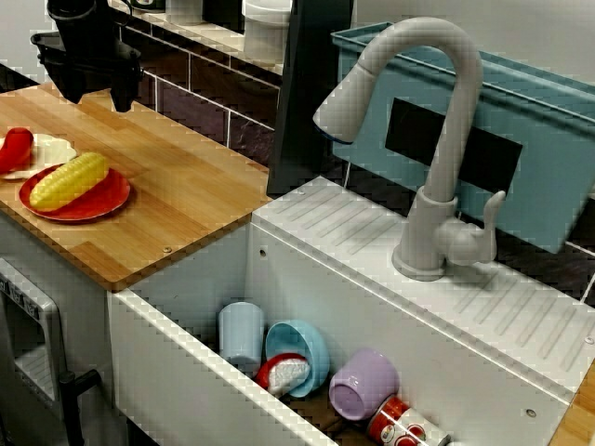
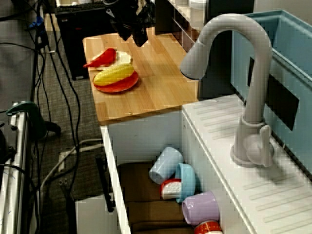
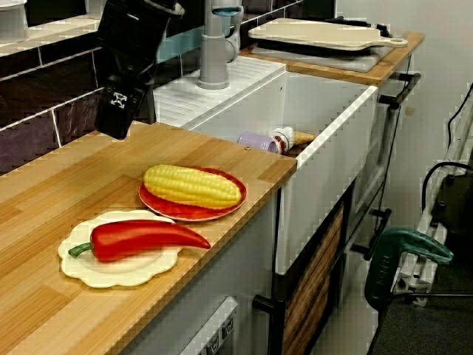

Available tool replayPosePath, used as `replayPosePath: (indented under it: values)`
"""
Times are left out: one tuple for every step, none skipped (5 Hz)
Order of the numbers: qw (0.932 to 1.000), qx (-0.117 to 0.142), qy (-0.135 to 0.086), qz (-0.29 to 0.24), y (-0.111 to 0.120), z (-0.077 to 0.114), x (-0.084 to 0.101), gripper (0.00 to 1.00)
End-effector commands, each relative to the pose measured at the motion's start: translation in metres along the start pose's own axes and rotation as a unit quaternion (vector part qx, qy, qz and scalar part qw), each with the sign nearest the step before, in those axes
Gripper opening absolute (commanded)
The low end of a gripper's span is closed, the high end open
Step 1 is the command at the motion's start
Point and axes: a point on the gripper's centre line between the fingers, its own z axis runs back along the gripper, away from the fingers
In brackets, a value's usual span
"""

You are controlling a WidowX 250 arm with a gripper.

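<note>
Light: even, diffuse, from overhead; all three views are bright. The gripper [image 1: 96,93] reads as near-solid black in the view over the sink, with finger detail lost in the dark. Below the fingers, the corn [image 3: 192,186] throws only a short, soft shadow onto its red plate [image 3: 225,211]. Mild sheen on the faucet [image 1: 437,56], well away from the fingers. The sink rim [image 1: 177,372] and counter edge [image 1: 177,251] show stair-step jaggies. Slight softness throughout.
</note>
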Motion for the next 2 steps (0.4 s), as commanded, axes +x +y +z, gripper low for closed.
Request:
replayPosePath:
  values:
    - [0.9988,-0.001,-0.049,0.007,0.0148,0.0360,0.0371,1.00]
    - [0.9983,-0.001,-0.058,0.010,0.0145,0.0383,0.0420,1.00]
